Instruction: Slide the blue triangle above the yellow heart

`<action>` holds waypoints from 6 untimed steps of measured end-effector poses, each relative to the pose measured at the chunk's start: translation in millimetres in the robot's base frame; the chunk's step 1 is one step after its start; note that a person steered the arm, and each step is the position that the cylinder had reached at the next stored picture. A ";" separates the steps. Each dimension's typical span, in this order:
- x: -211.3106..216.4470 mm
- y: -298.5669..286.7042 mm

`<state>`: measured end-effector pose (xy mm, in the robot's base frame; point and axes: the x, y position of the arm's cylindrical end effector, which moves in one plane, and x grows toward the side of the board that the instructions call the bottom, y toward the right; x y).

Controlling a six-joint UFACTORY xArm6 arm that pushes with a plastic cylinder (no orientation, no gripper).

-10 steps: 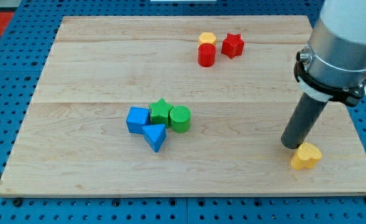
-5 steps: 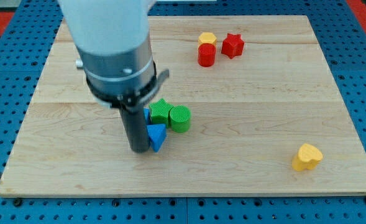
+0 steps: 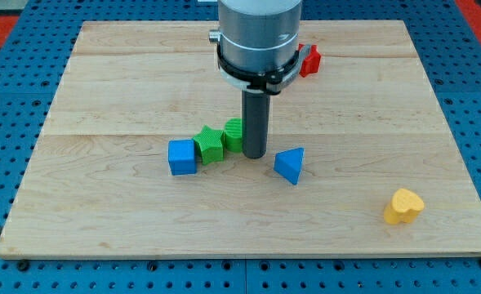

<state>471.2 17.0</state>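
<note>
My tip (image 3: 254, 156), the lower end of the dark straight rod, is seen planted on the pale wooden board (image 3: 101, 98); nothing is held, since only a bare rod is fitted. It stands just to the view's left of the blue triangular block (image 3: 289, 165), a thin gap apparently between them, and touching or nearly touching the green round block (image 3: 233, 134) on its other side.

The blue triangular block is placed mid-board, well apart from the yellow heart-shaped block (image 3: 403, 206) near the view's bottom right.

Risks, judged largest first:
- The triangle may be spun off line if pushed on a slanted face or corner, so that it slips past the tip.
- The heart may be struck and knocked toward the board edge if the push is aimed too low.
- The green star-shaped block (image 3: 211, 144) and blue cube (image 3: 182, 157) may be dragged if the tip is repositioned through the cluster.
- The red block (image 3: 309, 59), partly hidden behind the arm, is judged least at risk.
</note>
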 end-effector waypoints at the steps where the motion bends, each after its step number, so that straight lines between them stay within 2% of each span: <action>1: -7.8 11.8; 3: 7.4 65.3; 4: 8.0 0.1; 5: 34.5 -9.9; 6: 48.6 46.4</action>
<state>519.8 63.5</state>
